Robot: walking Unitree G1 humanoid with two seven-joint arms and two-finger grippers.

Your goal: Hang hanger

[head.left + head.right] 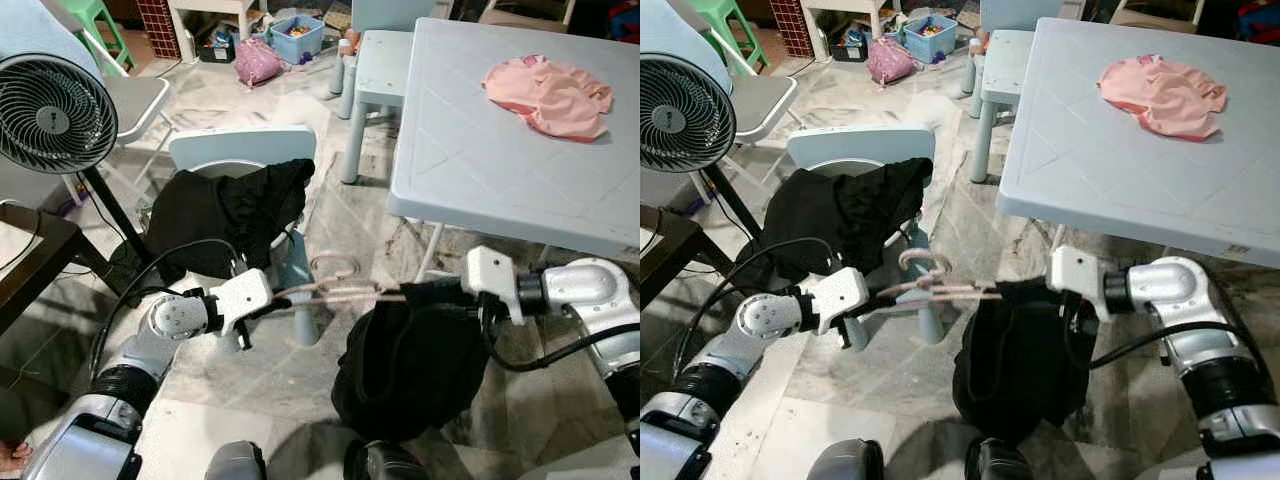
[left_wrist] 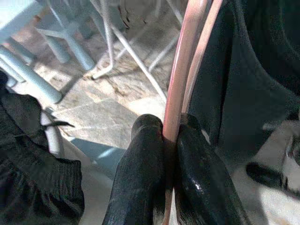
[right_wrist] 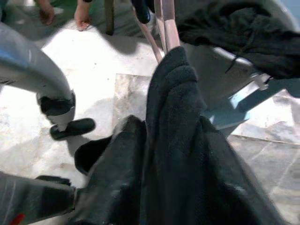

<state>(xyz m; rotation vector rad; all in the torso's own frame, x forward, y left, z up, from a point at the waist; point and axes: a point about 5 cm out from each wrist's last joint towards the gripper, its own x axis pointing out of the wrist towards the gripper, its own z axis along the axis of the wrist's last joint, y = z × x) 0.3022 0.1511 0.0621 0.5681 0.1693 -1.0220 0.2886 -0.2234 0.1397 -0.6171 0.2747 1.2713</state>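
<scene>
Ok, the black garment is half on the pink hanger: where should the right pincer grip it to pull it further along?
Probably grip the bunched fabric at the top of the black garment, where it wraps the pink hanger, coming from the robot's right side. The hanger lies level, the left pincer clamping its other end, and the rest hangs loose.

We count one pink hanger (image 1: 340,290), two black garments (image 1: 410,365) (image 1: 235,210), one pink cloth (image 1: 548,95), one fan (image 1: 52,112), one table (image 1: 480,170), and two grippers (image 1: 272,300) (image 1: 440,295).
</scene>
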